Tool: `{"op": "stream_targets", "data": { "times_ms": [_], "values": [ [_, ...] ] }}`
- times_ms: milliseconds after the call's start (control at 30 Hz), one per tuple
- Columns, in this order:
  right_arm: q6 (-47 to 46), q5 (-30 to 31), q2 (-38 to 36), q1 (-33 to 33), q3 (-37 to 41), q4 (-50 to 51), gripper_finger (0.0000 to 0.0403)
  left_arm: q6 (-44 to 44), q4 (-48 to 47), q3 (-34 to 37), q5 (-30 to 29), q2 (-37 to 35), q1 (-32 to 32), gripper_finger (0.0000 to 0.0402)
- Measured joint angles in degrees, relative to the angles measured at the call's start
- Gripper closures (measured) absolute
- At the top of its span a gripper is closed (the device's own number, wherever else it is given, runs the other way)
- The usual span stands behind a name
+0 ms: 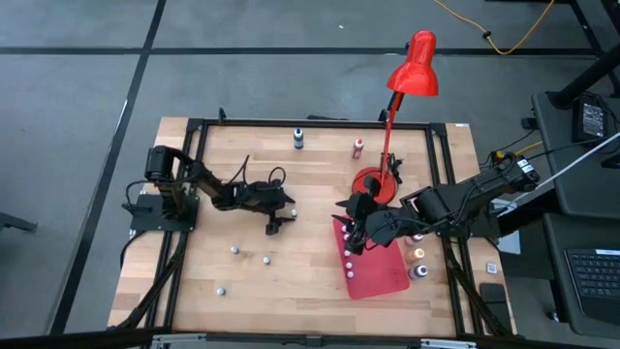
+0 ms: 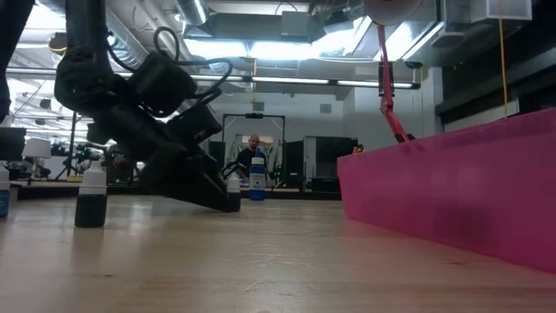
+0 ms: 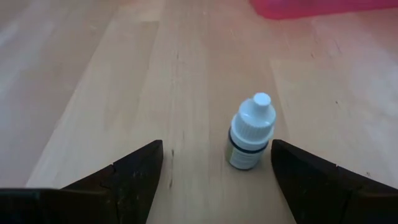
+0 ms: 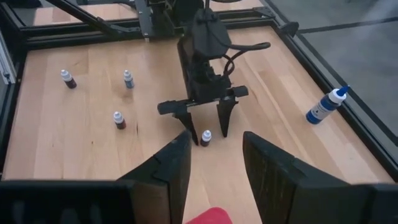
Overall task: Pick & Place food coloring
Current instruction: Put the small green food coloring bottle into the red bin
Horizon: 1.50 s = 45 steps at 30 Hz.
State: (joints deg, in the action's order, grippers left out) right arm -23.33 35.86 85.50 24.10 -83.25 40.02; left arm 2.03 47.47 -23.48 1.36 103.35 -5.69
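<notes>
My left pincer (image 4: 206, 126) stands open around a small white-capped dark food-coloring bottle (image 3: 249, 132) upright on the pale wooden surface (image 3: 93, 93), near one finger. This is the grasp: centre, then close.

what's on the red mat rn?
Small bottles stand along the red mat's left edge in the high view. The right hand and arm hang above its upper part, hiding whatever sits beneath them.

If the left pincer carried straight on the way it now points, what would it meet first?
Probably the small white-capped bottle, standing upright between the open left pincer's fingers, nearer one finger. Past it lies bare wood, then the red mat's edge; depth is uncertain.
</notes>
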Motion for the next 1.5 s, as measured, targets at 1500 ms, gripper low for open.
{"op": "stream_targets", "data": {
  "times_ms": [1500],
  "values": [
    [1.36, 0.07, 0.01, -0.04, 0.0, 4.34, 0.0256, -5.93, -1.6, -1.51, 3.93, 0.0, 1.94, 0.0244]
  ]
}}
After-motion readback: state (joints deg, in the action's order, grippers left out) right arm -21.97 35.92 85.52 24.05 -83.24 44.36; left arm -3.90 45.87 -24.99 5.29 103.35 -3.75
